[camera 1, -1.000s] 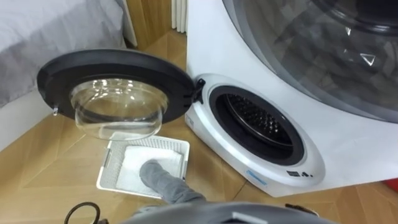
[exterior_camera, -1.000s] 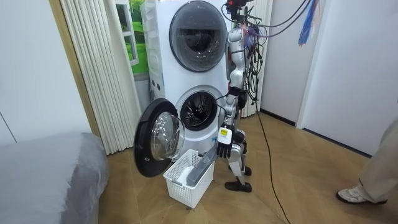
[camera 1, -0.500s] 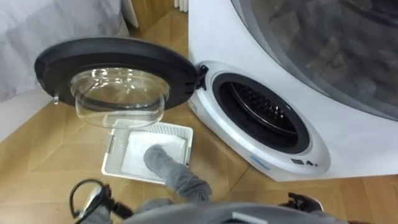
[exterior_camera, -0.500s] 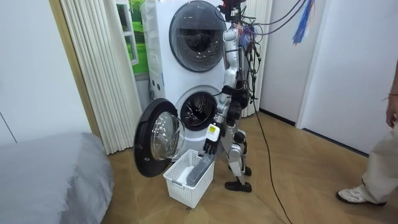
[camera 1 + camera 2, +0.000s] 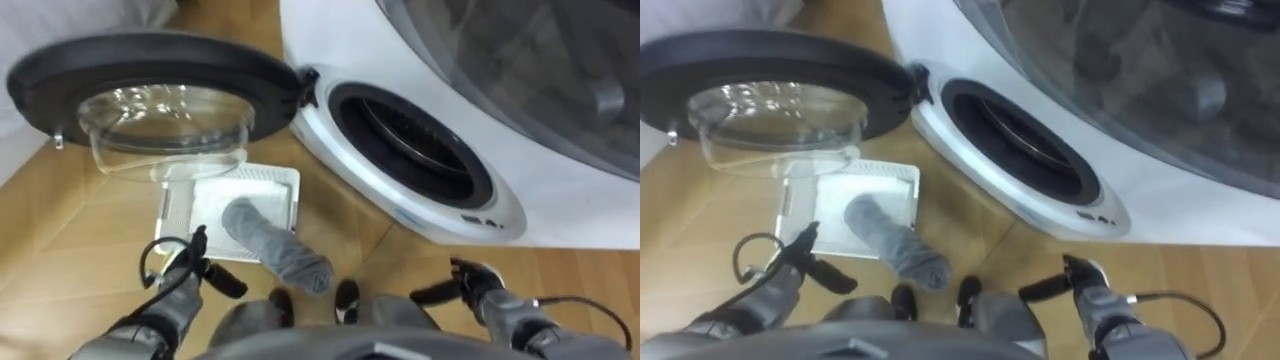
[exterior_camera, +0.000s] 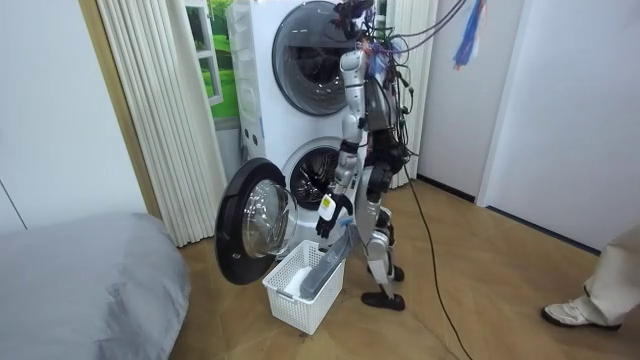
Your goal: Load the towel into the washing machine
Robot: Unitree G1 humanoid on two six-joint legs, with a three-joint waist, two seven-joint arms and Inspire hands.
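Floor, towel slanting from basket toward robot, left hand, right hand empty, slack

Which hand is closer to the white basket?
Left. The left hand is by the basket, at its near left corner; the right hand is off right, by the washer.

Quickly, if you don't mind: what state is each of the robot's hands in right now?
Left hand: open, holding nothing.
Right hand: open, holding nothing.
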